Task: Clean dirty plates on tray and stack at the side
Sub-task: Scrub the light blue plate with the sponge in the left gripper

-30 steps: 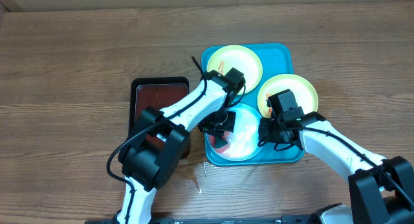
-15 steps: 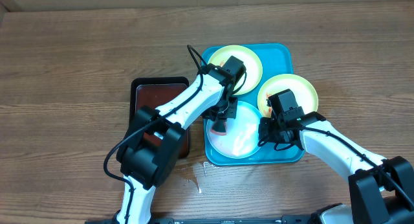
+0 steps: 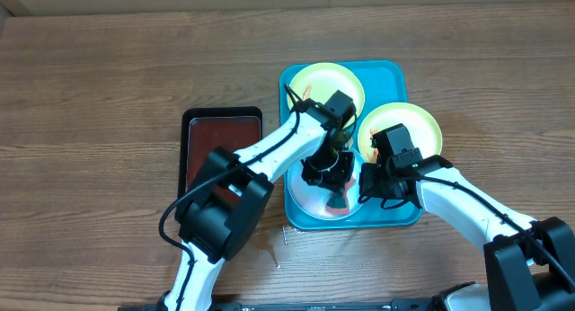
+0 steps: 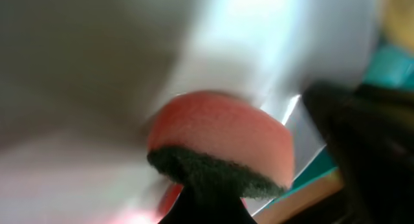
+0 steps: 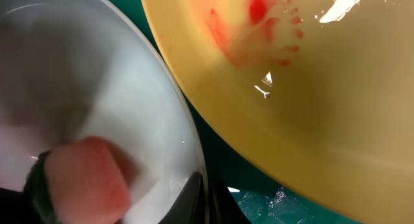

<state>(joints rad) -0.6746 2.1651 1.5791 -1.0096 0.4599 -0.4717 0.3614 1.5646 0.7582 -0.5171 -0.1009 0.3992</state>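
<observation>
The turquoise tray (image 3: 398, 74) holds three plates. A yellow-green plate (image 3: 314, 81) lies at its back. A second yellow-green plate (image 3: 422, 122) with red smears (image 5: 259, 17) overhangs its right rim. The light blue plate (image 3: 305, 199) lies at the front. My left gripper (image 3: 334, 187) is shut on a pink sponge with a dark scouring side (image 4: 223, 136) and presses it on the light blue plate's right part (image 4: 97, 88). My right gripper (image 5: 204, 198) is shut on that plate's right rim (image 5: 97, 75), just left of the second yellow-green plate (image 5: 310, 88).
A smaller black tray with a dark red inside (image 3: 220, 140) lies on the wooden table left of the turquoise tray. Small bits of debris (image 3: 286, 230) lie on the table near the turquoise tray's front left corner.
My left gripper has swept the sponge from the left part of the light blue plate to its right part, close to my right gripper. The right arm has not moved.
</observation>
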